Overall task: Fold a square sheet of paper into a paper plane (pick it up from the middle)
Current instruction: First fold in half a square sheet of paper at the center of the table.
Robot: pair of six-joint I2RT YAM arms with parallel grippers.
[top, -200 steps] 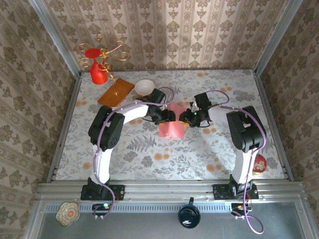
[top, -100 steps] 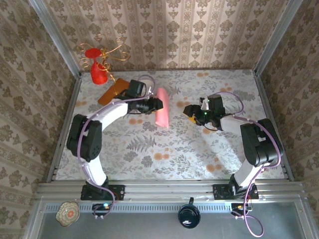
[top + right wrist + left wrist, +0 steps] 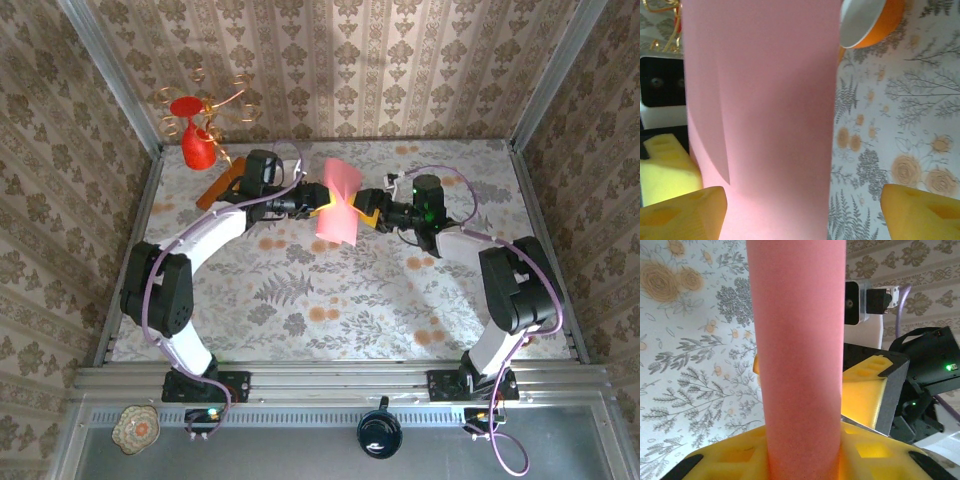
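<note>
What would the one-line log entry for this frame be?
paper: raised, pinched at middle | left gripper: shut on paper | right gripper: open, close to paper

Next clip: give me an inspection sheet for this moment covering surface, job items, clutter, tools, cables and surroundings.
Surface: floral-patterned table; spills or damage, nothing seen.
Job's things: pink sheet of paper between the two tools, pinched at its waist and flaring at both ends; not yet a plane.
Clutter: red vase and wooden board at far left; bowl close to the paper.
Tools: left tool shut on the sheet; right tool open, fingers either side of it.
Cables: purple cables run along both arms; snags, nothing seen.
Surroundings: patterned walls; dark cup and small dish on the ledge beside the arm bases.
</note>
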